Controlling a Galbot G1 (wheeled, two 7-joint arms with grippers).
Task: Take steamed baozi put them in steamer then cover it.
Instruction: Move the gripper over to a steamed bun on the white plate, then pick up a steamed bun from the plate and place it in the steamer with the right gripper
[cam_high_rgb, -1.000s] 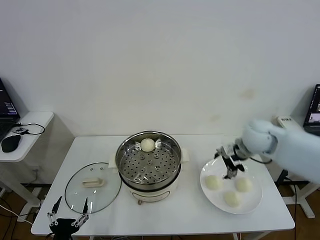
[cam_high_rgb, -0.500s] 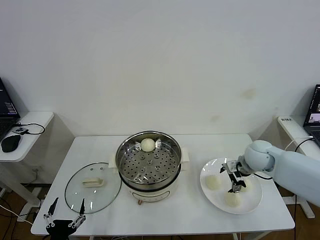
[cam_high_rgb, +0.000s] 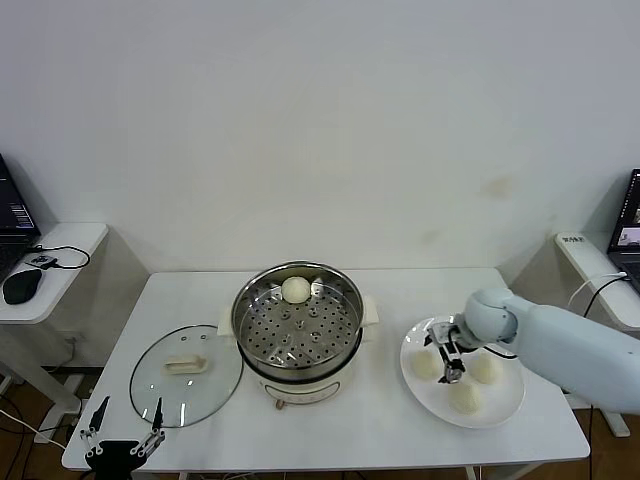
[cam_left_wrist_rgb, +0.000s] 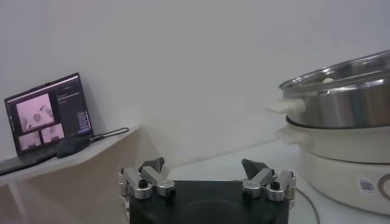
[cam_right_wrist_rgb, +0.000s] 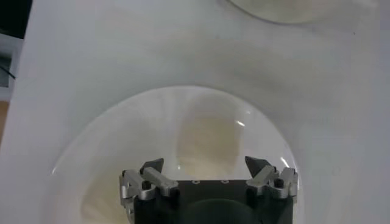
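The steamer (cam_high_rgb: 296, 330) stands mid-table with one steamed baozi (cam_high_rgb: 295, 290) on its perforated tray. Three more baozi lie on the white plate (cam_high_rgb: 507, 400) at the right: a left one (cam_high_rgb: 425, 367), a right one (cam_high_rgb: 487, 370) and a front one (cam_high_rgb: 465, 398). My right gripper (cam_high_rgb: 448, 360) is down over the plate beside the left bun. In the right wrist view it (cam_right_wrist_rgb: 204, 162) is open, with that baozi (cam_right_wrist_rgb: 207, 143) lying between and just beyond its fingertips. The cover (cam_high_rgb: 185, 373) lies flat left of the steamer. My left gripper (cam_high_rgb: 122, 428) hangs open above the table's front left corner.
A side shelf with a mouse (cam_high_rgb: 20, 285) and laptop stands at the far left; the left wrist view shows the laptop (cam_left_wrist_rgb: 49, 112) and the steamer wall (cam_left_wrist_rgb: 341, 97). Another shelf and screen (cam_high_rgb: 628, 225) are at the far right. The plate sits near the table's right front edge.
My right gripper came down almost straight over the plate, to beside the left baozi. The left gripper shifted slightly sideways.
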